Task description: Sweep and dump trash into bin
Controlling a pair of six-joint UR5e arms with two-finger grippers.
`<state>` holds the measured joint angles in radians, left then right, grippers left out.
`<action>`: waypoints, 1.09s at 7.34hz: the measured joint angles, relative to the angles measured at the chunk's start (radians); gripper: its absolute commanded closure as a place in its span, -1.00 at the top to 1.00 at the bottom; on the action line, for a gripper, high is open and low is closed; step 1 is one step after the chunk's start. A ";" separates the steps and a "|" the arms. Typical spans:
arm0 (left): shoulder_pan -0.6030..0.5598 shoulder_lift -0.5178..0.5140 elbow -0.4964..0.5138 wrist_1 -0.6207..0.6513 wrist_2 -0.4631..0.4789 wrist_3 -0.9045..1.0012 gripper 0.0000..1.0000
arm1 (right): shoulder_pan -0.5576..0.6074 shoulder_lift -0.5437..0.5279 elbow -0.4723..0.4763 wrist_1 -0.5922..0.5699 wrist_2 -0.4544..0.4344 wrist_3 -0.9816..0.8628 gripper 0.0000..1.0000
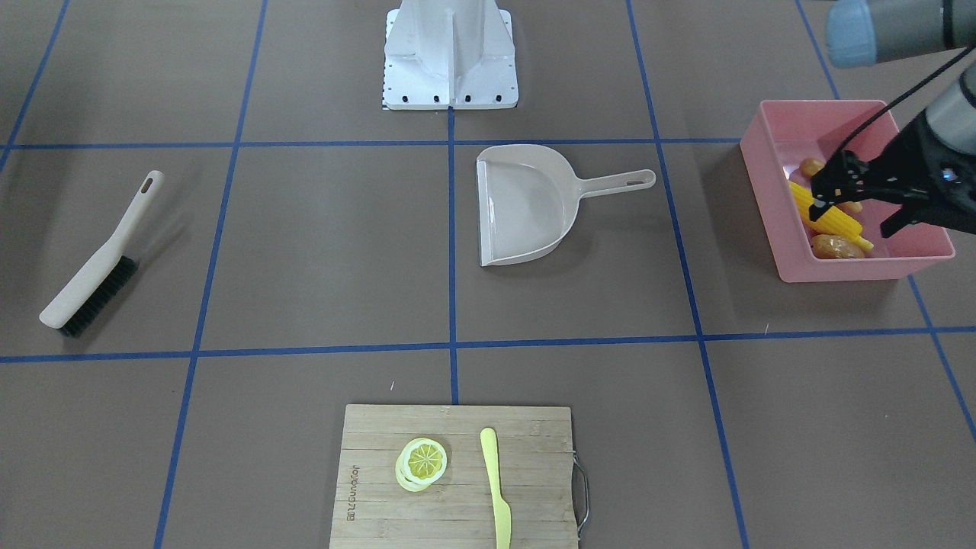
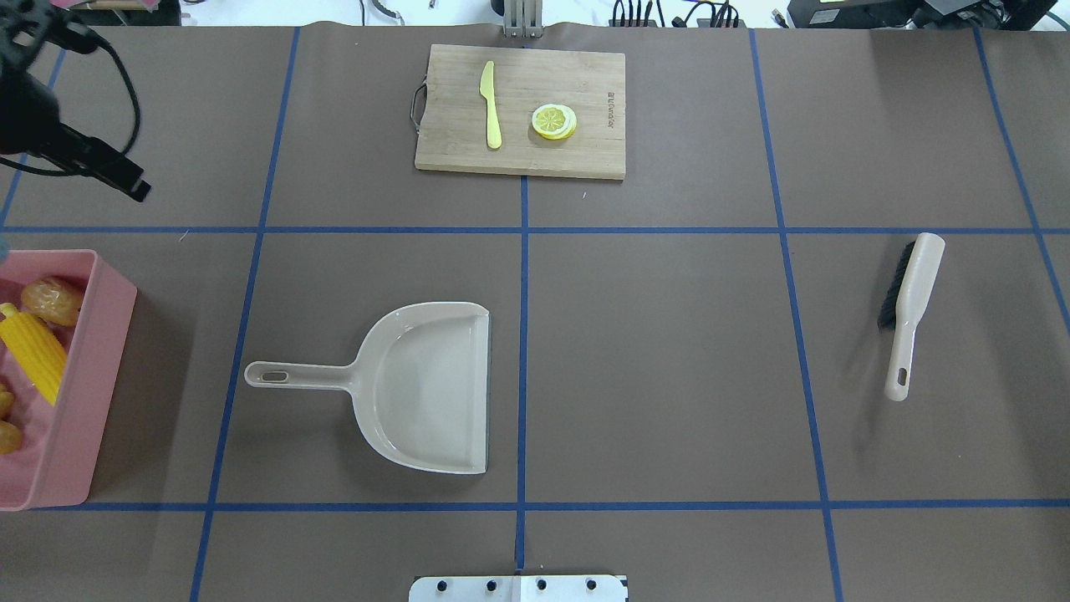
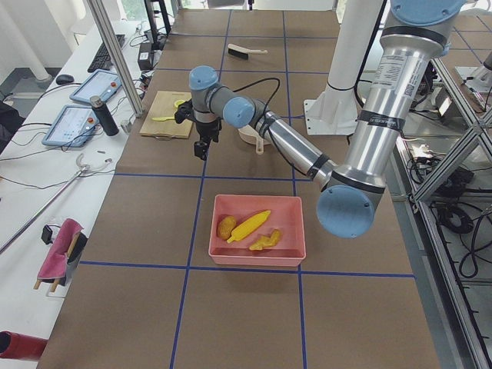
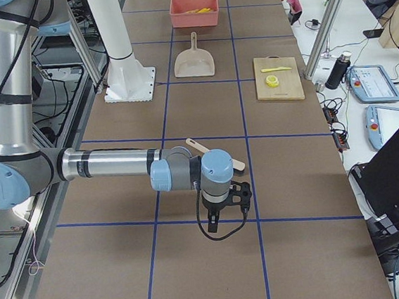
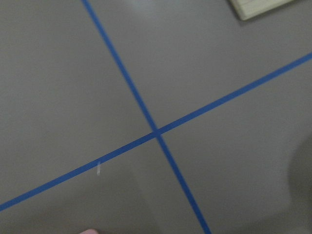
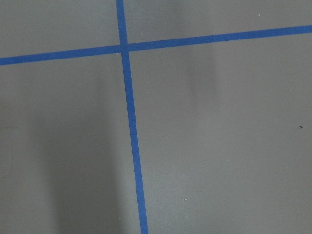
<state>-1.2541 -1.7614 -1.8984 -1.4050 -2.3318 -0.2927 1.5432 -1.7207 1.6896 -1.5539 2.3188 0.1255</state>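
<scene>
Pink plastic: the bin [image 1: 770,206] sits at the left edge of the table [image 1: 328,229], and we find all the trash [image 2: 38,355] inside it. The yellow corn cob [image 1: 835,219] lies across the middle. The brown potato [image 1: 833,246] is just beside it at the end toward the far edge, and the tan ginger-like root [image 3: 265,241] is at the end nearer the robot.

The left gripper [image 1: 854,213] hangs in the air toward the far-left corner, apart from the bin. Its fingers are spread and nothing is between them.

The right gripper [image 4: 220,221] hovers over the table's right end, past the brush [image 2: 907,309]. It shows in the side view, and we can tell that it is parted.

The beige dustpan [image 2: 435,385] lies flat mid-table, nearer the robot's edge, with its handle pointing at the left edge. The brush lies near the right edge, bristles turned toward the table's middle.

At the middle of the far edge is a wooden cutting board [image 2: 522,155] — a lemon slice [image 2: 553,121] and a pale-yellow knife [image 2: 491,104] rest on it, apart from each other.
</scene>
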 measured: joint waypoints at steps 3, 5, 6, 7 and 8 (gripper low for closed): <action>-0.174 0.215 0.088 -0.018 -0.039 0.002 0.98 | 0.000 0.001 -0.005 0.000 0.001 0.000 1.00; -0.240 0.263 0.143 -0.038 -0.039 0.011 0.98 | 0.000 0.001 -0.008 0.000 0.001 0.000 1.00; -0.263 0.271 0.187 -0.081 -0.037 0.018 0.98 | 0.000 0.001 -0.011 0.000 0.001 0.000 1.00; -0.289 0.276 0.247 -0.167 -0.036 0.025 0.98 | 0.000 0.001 -0.012 0.000 0.001 0.000 1.00; -0.313 0.284 0.298 -0.278 -0.034 0.030 0.98 | 0.000 0.001 -0.013 0.000 0.001 0.000 1.00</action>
<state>-1.5667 -1.4773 -1.6000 -1.6834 -2.3654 -0.2623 1.5432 -1.7196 1.6767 -1.5539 2.3194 0.1258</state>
